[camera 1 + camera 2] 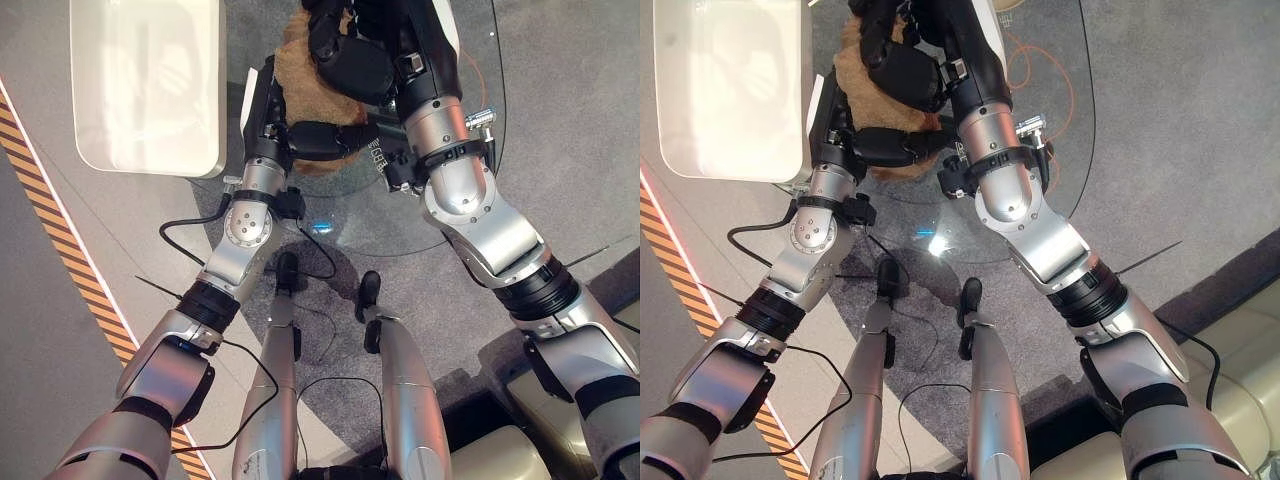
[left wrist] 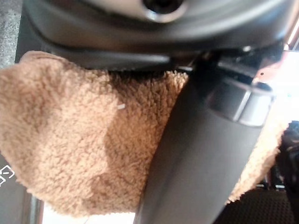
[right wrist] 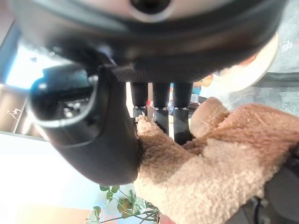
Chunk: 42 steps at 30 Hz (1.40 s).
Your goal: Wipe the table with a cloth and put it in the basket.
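Gripping the tan cloth (image 1: 300,70) (fluffy), right hand

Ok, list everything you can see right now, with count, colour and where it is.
Cloth: one, tan and fluffy, on the glass table between both hands.
Glass table: one, round and clear, straight ahead.
Basket: one, white and rectangular, on the floor left of the table.
Striped tape: one line, orange and black, on the floor at far left.
Left hand: dark, open on the cloth's near edge.
Right hand: dark, on the cloth's far part, fingers gripping it.
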### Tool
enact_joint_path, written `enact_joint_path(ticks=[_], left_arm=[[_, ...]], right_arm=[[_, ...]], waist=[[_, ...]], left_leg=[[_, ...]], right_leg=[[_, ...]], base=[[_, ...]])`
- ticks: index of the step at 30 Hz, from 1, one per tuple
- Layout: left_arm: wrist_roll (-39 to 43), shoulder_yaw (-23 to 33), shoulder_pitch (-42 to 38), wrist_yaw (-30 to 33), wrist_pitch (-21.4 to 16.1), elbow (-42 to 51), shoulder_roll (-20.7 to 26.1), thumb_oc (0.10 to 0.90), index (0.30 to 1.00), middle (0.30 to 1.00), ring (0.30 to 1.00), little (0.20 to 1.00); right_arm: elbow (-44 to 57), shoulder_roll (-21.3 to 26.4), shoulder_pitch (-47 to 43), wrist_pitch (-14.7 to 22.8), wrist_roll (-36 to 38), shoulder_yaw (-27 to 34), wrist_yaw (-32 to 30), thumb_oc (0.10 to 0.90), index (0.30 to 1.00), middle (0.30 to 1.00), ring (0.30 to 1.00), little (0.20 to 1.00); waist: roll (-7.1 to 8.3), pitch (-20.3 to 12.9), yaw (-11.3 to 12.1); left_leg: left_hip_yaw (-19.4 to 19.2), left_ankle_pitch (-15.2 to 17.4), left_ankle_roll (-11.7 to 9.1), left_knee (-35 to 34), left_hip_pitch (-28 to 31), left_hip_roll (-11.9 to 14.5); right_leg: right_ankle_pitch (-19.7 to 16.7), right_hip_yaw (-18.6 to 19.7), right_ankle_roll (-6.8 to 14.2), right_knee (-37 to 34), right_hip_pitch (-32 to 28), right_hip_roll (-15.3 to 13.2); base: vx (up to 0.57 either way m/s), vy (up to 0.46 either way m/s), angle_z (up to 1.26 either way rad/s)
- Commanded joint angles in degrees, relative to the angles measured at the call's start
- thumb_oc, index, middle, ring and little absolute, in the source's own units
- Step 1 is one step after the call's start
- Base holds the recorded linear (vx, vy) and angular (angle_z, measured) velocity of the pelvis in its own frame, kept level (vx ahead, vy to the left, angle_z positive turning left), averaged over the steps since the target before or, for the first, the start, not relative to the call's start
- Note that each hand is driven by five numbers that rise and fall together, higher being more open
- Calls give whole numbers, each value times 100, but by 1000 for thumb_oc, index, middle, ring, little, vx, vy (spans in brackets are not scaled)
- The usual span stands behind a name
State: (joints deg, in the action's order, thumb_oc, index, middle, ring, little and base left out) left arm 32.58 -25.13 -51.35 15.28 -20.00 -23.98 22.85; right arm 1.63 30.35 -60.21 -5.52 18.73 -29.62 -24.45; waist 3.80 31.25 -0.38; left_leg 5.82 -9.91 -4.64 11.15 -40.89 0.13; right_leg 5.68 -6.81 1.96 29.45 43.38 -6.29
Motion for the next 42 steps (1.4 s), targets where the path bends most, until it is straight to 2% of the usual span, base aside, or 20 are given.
enact_joint_path(ticks=[1, 11, 19, 24, 29, 35, 42], left_arm=[[247, -14, -537, -473, -707, 629, -374, 100, 300, 300, 300, 200], [1618, 115, -347, -1115, -550, 675, -688, 100, 300, 300, 300, 200], [1933, 142, -291, -1298, -529, 740, -852, 100, 300, 300, 300, 200], [2508, 168, -256, -1518, -488, 787, -948, 100, 300, 300, 300, 200], [2516, 175, -259, -1555, -466, 801, -999, 100, 300, 300, 300, 200], [2975, 206, -250, -1765, -354, 840, -1048, 100, 300, 300, 300, 200], [2907, 192, -275, -1746, -362, 809, -1048, 100, 300, 300, 300, 200]], right_arm=[[1258, -266, -1374, 980, -67, 651, -97, 100, 300, 300, 300, 200], [1228, -302, -1417, 914, -60, 628, -108, 100, 300, 300, 300, 200], [1228, -362, -1456, 812, -124, 575, -119, 100, 300, 300, 300, 200], [1161, -360, -1471, 732, -217, 546, -49, 100, 300, 300, 300, 200], [1082, -320, -1545, 613, -283, 475, -46, 100, 300, 300, 300, 200], [972, -276, -1584, 562, -306, 435, -1, 100, 300, 300, 300, 200], [909, -245, -1654, 482, -326, 402, 50, 100, 300, 300, 300, 200]], waist=[[222, -145, 36], [236, -145, 22], [224, -145, 10], [219, -145, 5], [243, -145, 9], [265, -145, 19], [273, -145, 15]], left_leg=[[-733, 740, 384, 505, 373, -298], [-737, 739, 391, 496, 385, -303], [-746, 735, 396, 488, 361, -310], [-745, 738, 396, 502, 358, -318], [-740, 740, 394, 509, 350, -319], [-733, 748, 400, 518, 351, -324], [-736, 754, 400, 528, 335, -318]], right_leg=[[-670, 80, -36, -1223, -611, 572], [-680, 90, -37, -1239, -625, 583], [-687, 99, -36, -1253, -600, 582], [-685, 105, -34, -1250, -604, 580], [-701, 101, -32, -1268, -604, 580], [-713, 87, -31, -1287, -622, 575], [-718, 87, -26, -1284, -609, 571]], base=[[0, 0, 0], [0, 0, 0], [0, 0, 0], [0, 0, 0], [0, 0, 0], [0, 0, 0], [0, 0, 0]])
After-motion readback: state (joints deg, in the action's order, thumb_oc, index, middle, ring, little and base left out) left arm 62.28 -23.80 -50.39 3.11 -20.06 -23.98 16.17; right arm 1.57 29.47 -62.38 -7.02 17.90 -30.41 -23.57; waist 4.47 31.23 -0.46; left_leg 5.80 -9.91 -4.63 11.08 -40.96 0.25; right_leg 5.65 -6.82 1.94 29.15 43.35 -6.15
